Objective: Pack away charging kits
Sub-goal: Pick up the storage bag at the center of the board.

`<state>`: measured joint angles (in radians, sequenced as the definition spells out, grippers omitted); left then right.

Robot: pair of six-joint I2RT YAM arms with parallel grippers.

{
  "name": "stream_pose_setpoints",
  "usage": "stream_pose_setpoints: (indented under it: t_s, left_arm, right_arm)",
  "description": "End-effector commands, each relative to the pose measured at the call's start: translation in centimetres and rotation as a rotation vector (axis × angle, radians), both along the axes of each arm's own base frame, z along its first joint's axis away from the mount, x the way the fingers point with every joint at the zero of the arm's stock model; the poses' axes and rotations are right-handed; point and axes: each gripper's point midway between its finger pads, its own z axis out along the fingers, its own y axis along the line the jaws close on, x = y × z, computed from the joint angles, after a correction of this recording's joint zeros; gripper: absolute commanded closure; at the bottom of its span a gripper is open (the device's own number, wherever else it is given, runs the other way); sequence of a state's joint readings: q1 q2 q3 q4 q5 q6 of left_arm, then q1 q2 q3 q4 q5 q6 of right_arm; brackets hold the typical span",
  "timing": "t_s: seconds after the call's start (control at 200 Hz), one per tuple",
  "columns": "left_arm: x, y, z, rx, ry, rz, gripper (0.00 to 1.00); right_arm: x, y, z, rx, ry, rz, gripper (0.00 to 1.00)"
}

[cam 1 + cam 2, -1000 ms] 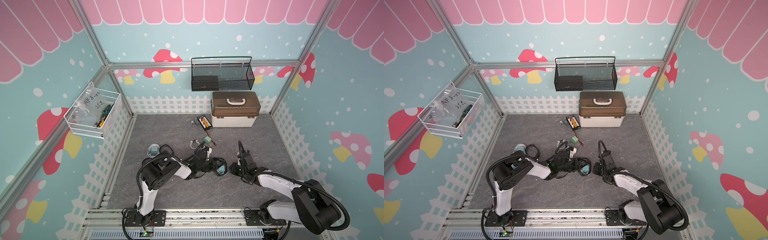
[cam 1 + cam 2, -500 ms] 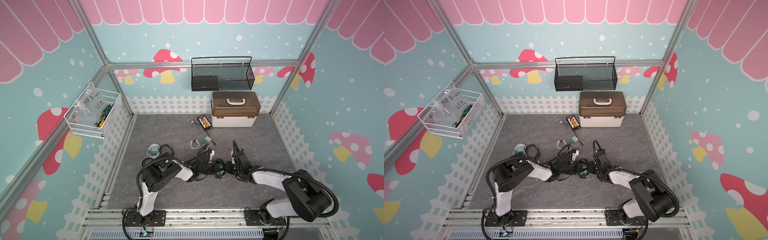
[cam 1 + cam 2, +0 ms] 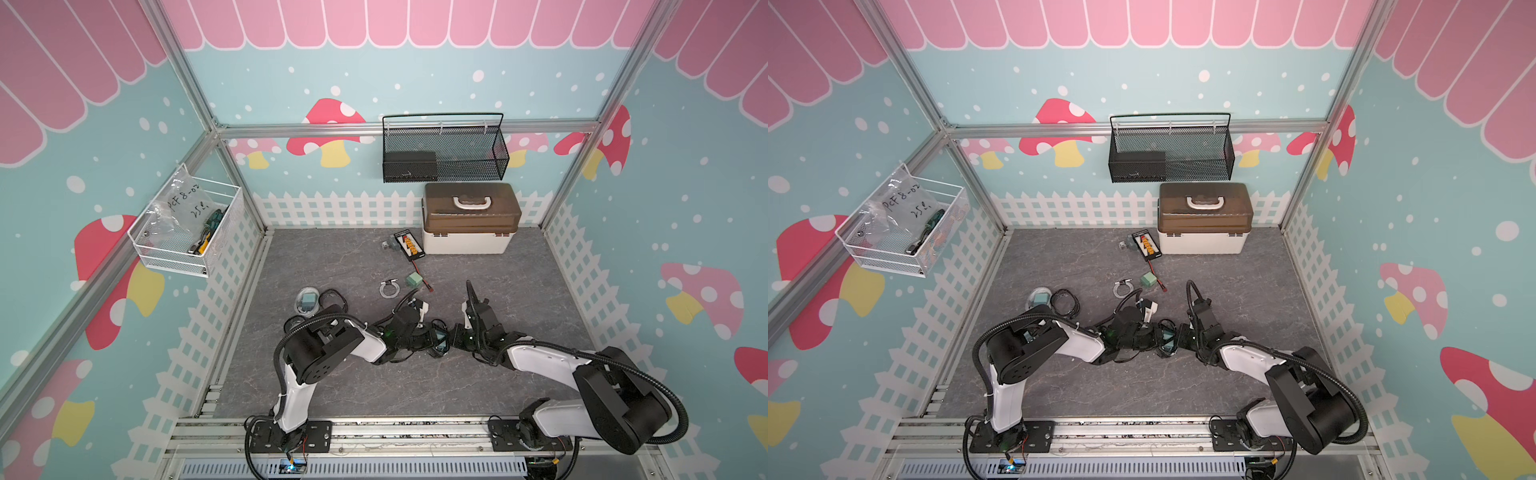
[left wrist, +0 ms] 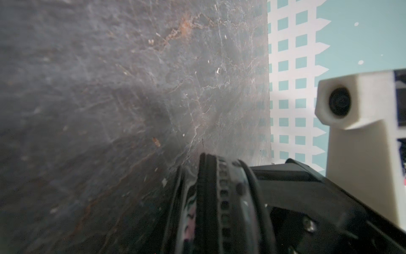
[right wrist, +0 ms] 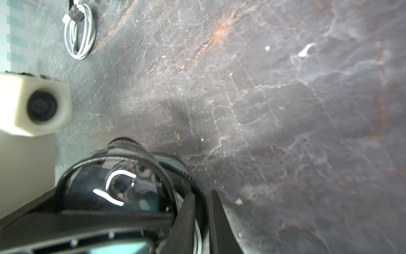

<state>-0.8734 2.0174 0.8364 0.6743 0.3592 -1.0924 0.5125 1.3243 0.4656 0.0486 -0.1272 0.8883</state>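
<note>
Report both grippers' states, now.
Left gripper: at the round case, holding it.
Right gripper: opening at the round case's rim.

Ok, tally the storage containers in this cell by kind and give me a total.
Wall baskets: 2 (white wire basket, black mesh basket)
Lidded box: 1
Total: 3
</note>
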Motion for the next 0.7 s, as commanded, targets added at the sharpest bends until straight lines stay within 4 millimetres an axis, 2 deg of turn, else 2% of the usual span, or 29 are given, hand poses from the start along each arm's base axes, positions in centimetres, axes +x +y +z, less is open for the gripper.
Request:
stream_pose_setpoints:
  t_s: [0.0,0.145,0.25,0.345,0.43,0.56,0.695]
  left_arm:
    - [-1.3,1.5,-2.1,0.083,0.071,-0.003,0.81]
    - [-0.4,1.5,2.0,0.011,0.002,0.007,0.84]
    - [0.2,1.8,6.2,-0.069,-0.063,0.011,0.86]
    - [0.7,2.7,10.1,-0.138,-0.127,0.025,0.89]
    - [0.8,3.5,13.6,-0.195,-0.205,0.034,0.9]
    - [0.3,4.8,18.6,-0.263,-0.336,0.035,0.9]
    - [-0.9,5.7,22.4,-0.338,-0.438,0.01,0.9]
  right_arm:
    - [0.8,0.6,3.9,0.028,-0.11,0.025,0.78]
    - [0.2,-1.5,6.9,-0.024,-0.178,-0.011,0.7]
    - [-0.5,-2.6,8.6,-0.042,-0.218,-0.03,0.69]
    - [-1.0,-2.7,9.6,-0.028,-0.243,-0.017,0.69]
    - [-1.3,-1.8,10.5,0.01,-0.269,0.031,0.69]
    - [-1.9,0.9,12.7,0.087,-0.337,0.14,0.69]
    - [-2.8,3.1,16.0,0.157,-0.427,0.224,0.66]
